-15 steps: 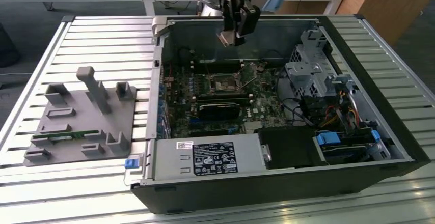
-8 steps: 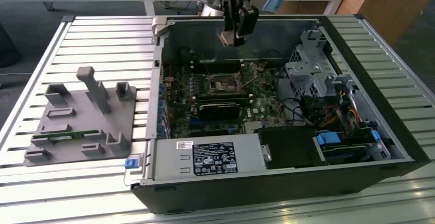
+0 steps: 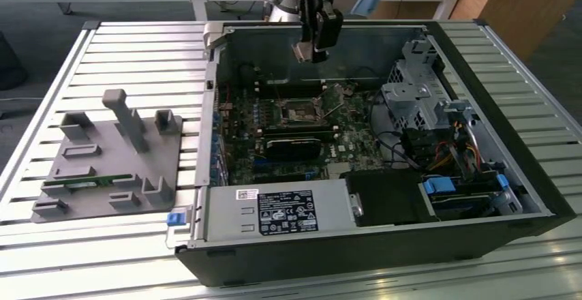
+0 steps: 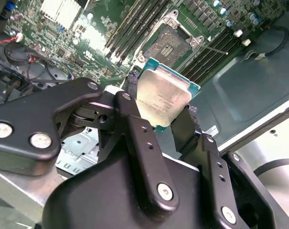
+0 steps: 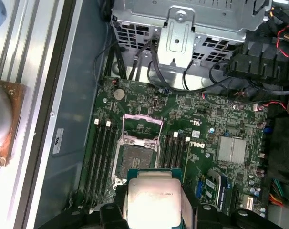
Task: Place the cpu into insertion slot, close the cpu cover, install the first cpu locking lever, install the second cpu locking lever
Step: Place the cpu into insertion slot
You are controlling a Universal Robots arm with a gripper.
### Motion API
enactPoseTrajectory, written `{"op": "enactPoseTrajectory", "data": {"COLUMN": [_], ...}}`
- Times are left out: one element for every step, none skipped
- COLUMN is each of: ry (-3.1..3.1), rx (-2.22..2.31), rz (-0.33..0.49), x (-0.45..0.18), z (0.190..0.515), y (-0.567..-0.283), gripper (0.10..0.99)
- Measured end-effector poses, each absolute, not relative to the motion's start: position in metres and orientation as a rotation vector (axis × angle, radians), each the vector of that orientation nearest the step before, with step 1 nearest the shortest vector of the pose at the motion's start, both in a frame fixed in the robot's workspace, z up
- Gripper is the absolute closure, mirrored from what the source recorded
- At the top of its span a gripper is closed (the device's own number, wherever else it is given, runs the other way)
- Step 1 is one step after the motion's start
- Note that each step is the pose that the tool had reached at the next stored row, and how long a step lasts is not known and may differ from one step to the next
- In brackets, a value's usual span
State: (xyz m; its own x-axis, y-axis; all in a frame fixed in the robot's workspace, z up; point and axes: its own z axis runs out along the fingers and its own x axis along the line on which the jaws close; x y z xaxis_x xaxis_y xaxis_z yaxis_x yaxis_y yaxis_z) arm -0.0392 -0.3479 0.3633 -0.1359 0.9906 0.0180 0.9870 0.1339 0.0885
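I have the claw point(image 4: 159, 106) clamped on two opposite edges of the cpu point(image 4: 164, 90), well above the board. Below the claw lies the insertion slot point(image 5: 135, 160), its dark centre bare. The cpu cover point(image 5: 142, 125) is raised at one edge. Memory slots point(image 5: 99, 157) flank the socket. There is open air beneath the chip, and the case walls point(image 3: 318, 245) stand well apart from the claw.

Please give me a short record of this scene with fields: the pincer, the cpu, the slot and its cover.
pincer: shut on the cpu, above the open computer case
cpu: gripped by two opposite edges, metal top visible, not yet in the slot
insertion slot: empty, dark centre exposed
cpu cover: raised, open
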Motion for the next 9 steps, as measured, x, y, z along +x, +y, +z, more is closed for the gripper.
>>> {"op": "enactPoseTrajectory", "data": {"ry": [2.321,2.311,2.301,2.291,2.281,2.271,2.261,2.251,2.241], "rx": [2.046,2.056,2.068,2.078,2.089,2.099,2.109,2.119,2.129], "rz": [0.121,0.121,0.121,0.120,0.120,0.119,0.119,0.119,0.118], "x": [-0.0392,-0.0392,-0.0392,-0.0392,-0.0392,-0.0392,-0.0392,-0.0392,-0.0392], "z": [0.3632,0.3631,0.3631,0.3630,0.3630,0.3629,0.3629,0.3628,0.3628], "y": [-0.3479,-0.3479,-0.3479,-0.3479,-0.3479,-0.3479,-0.3479,-0.3479,-0.3479], "gripper": [0.553,0.553,0.553,0.553,0.553,0.553,0.553,0.553,0.553]}}
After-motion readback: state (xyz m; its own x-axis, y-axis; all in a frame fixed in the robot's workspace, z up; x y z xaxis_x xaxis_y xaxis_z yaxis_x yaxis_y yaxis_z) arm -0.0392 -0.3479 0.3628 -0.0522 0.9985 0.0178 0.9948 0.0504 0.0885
